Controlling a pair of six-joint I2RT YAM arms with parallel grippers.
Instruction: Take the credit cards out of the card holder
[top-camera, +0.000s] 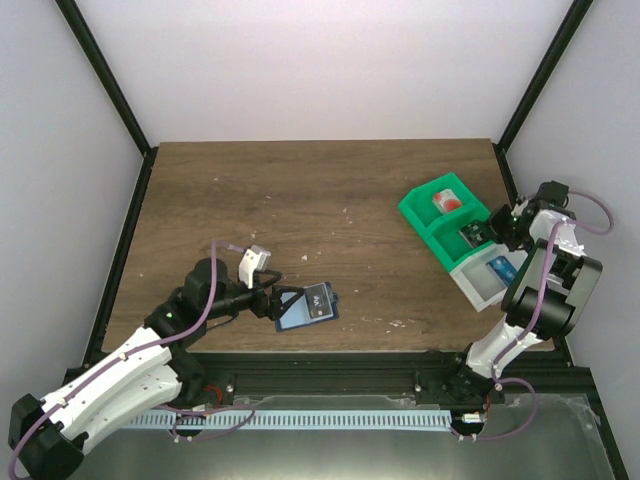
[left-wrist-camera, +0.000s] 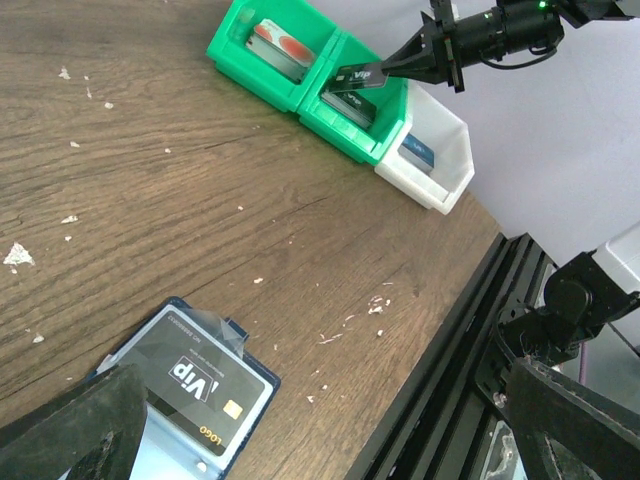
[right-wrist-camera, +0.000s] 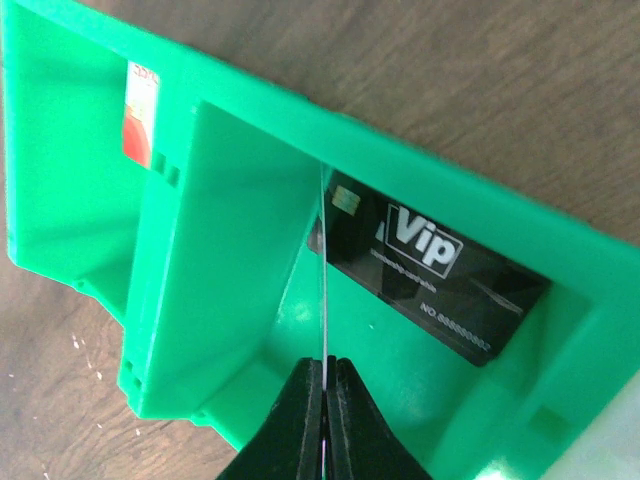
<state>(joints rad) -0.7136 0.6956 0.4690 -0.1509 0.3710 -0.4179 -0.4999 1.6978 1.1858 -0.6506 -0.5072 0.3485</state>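
Right gripper (right-wrist-camera: 327, 370) is pinched tight on a dark card (right-wrist-camera: 326, 270), held edge-on over the middle green bin (right-wrist-camera: 230, 260), where a black Vip card (right-wrist-camera: 430, 275) lies flat. A red-pink card (top-camera: 446, 201) sits in the far green bin (top-camera: 415, 206), a blue card (top-camera: 500, 267) in the white bin (top-camera: 470, 286). Left gripper (top-camera: 278, 298), jaws wide apart, hovers at the open navy card holder (top-camera: 293, 320) on the wooden table (top-camera: 300, 200); another Vip card (left-wrist-camera: 195, 375) lies on its panel.
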